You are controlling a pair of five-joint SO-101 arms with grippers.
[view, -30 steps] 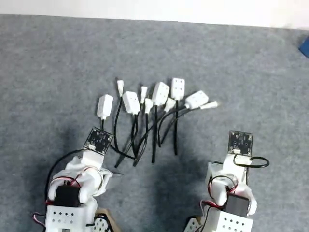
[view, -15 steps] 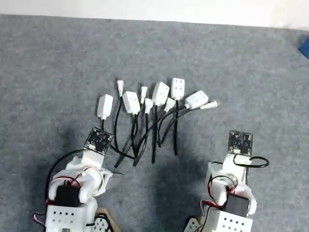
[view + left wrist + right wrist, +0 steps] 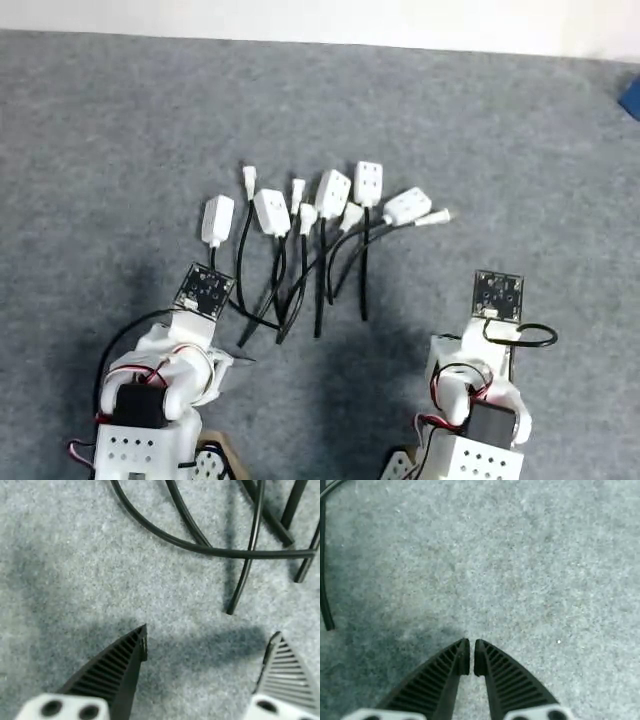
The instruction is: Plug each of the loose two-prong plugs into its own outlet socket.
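Several white outlet sockets (image 3: 332,193) and small white two-prong plugs (image 3: 297,190) lie in a loose row mid-table in the high view, each on a short black cord (image 3: 320,280). All the plugs lie loose, apart from the sockets. My left gripper (image 3: 208,642) is open just above the grey mat, short of the cord ends (image 3: 240,587), with nothing between its fingers. My right gripper (image 3: 471,656) is shut on nothing over bare mat; one cord (image 3: 324,580) runs along that picture's edge. The left arm (image 3: 165,385) sits near the cords' tails, the right arm (image 3: 480,390) off to their right.
A grey felt mat (image 3: 520,150) covers the table. A blue object (image 3: 632,98) pokes in at the far right edge. A black cable loop (image 3: 522,335) hangs off the right arm.
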